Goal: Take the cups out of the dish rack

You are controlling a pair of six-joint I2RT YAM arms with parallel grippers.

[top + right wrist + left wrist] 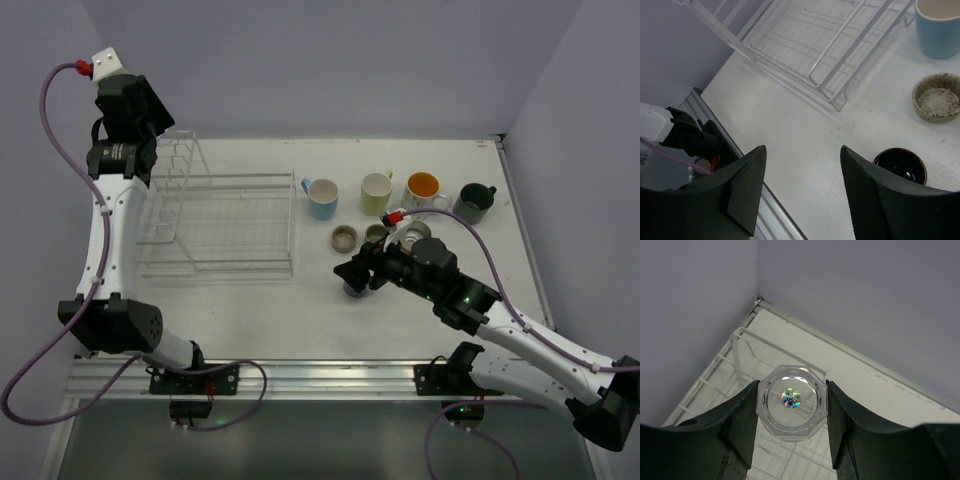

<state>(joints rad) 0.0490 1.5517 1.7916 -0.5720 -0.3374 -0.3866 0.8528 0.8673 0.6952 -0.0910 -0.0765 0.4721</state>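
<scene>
with left jaws clenched, holds a clear faceted cup (791, 401) over the dish rack (228, 181) prongs, right jaws released by a dark cup (900, 165) on the worktop (790, 130); seems the last lift-out, needing a carry across.

Soft, even light falls from overhead, bright with no harsh glare. The dish rack (220, 225) casts thin, faint shadows on the white table (300, 320). In the left wrist view a foil sticker glints on the clear cup (791, 402). The dark fingers (740, 425) close to both wrist lenses look soft
</scene>
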